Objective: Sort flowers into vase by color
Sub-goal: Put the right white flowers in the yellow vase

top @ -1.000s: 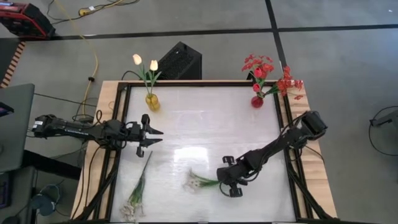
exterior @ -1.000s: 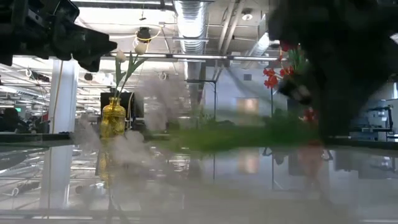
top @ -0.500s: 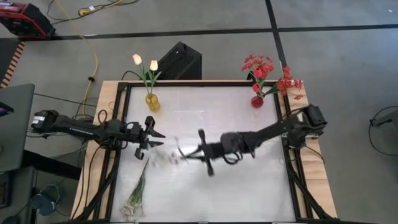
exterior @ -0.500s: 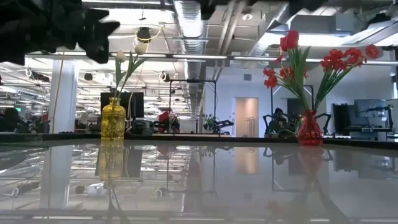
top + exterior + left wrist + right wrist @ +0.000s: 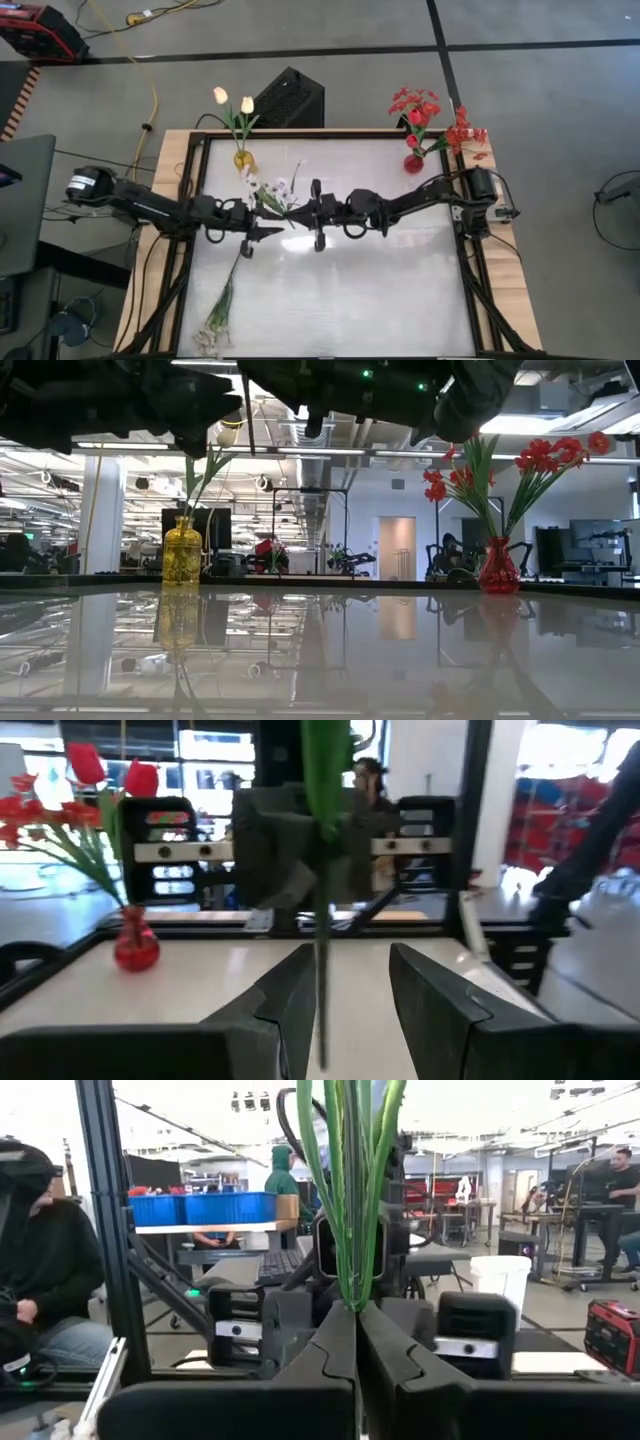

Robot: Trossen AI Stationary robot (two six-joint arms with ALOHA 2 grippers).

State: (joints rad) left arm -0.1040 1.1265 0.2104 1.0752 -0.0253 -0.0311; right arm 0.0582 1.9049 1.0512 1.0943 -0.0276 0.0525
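Table (glossy white) carries vases, one flower stem.

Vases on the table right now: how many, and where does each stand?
2. The yellow vase with cream tulips stands at the table's far left corner; the red vase with red flowers stands at the far right corner. None seems hidden.

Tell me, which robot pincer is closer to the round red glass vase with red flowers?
The right pincer is closer, though not by much: it holds a white flower spray mid-table, off to the side of the red vase. The left pincer waits open just beyond, farther away.
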